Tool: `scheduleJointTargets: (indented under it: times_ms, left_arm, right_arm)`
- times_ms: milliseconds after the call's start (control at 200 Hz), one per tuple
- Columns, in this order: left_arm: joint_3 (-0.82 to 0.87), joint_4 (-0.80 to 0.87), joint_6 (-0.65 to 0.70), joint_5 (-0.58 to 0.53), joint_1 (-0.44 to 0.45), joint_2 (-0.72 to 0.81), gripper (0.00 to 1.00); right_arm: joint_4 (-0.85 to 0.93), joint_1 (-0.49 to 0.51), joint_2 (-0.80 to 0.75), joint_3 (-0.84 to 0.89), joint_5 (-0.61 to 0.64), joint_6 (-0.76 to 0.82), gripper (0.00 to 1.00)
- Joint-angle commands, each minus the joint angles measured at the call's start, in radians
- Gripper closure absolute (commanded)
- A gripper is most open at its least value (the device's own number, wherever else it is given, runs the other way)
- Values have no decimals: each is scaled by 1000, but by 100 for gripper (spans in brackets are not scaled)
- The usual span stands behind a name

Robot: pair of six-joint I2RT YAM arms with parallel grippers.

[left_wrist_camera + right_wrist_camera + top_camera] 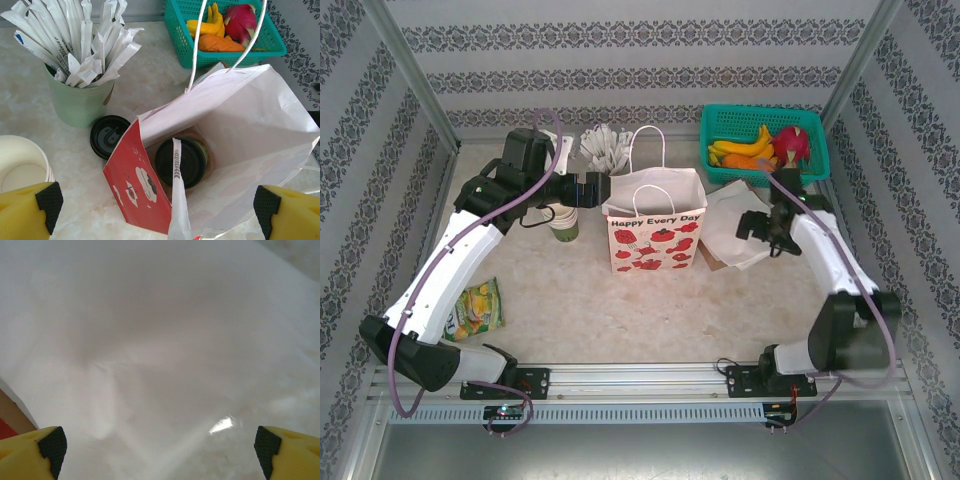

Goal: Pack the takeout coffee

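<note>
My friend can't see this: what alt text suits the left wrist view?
An open white paper bag holds a black-lidded coffee cup and a wrapped stick; a mint-green cup of sticks and another black lid stand beside it.

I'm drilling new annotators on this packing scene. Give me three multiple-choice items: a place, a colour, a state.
1. What colour is the plastic fruit basket? A red; B teal; C black.
2. How is the left gripper? A open, empty; B shut, empty; C shut on the basket's rim.
3. Where is the black-lidded paper coffee cup? A in that basket; B inside the white paper bag; C in the left gripper.
Answers: B, its mesh wall is teal; A, its jaws stand wide apart; B, its lid shows at the bag's bottom.
</note>
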State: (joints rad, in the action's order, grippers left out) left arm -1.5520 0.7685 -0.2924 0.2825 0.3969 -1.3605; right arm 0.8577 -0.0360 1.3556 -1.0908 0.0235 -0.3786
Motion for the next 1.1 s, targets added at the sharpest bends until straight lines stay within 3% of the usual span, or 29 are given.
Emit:
scheduleJointTargets:
  times_ms: [0, 175, 350, 480, 609, 779, 934, 1094]
  left_arm:
    - [22, -39, 20, -6, -6, 2, 0]
    - [21, -39, 40, -12, -6, -8, 0]
    - [32, -39, 50, -26, -6, -2, 0]
    - [38, -37, 50, -34, -5, 0, 0]
    - [29, -36, 54, -40, -6, 0, 0]
    - [31, -49, 73, -40, -7, 25, 0]
    - [54, -97, 114, -11, -7, 43, 0]
    - [47, -113, 102, -46, -6, 18, 0]
  right_arm:
    - [-77, -82, -105, 104, -89, -182, 2]
    - [-259, -178, -111, 239, -272, -365, 2]
    - [-404, -183, -15, 251, -319, -429, 4]
    - [-480, -183, 36, 257, -333, -441, 38]
    - [-535, -182, 52, 283, -355, -456, 61]
    - [-519, -182, -143, 303, -306, -425, 99]
    - [-429, -182, -315, 185, -366, -347, 100]
    - [-313, -137, -402, -22, -392, -460, 100]
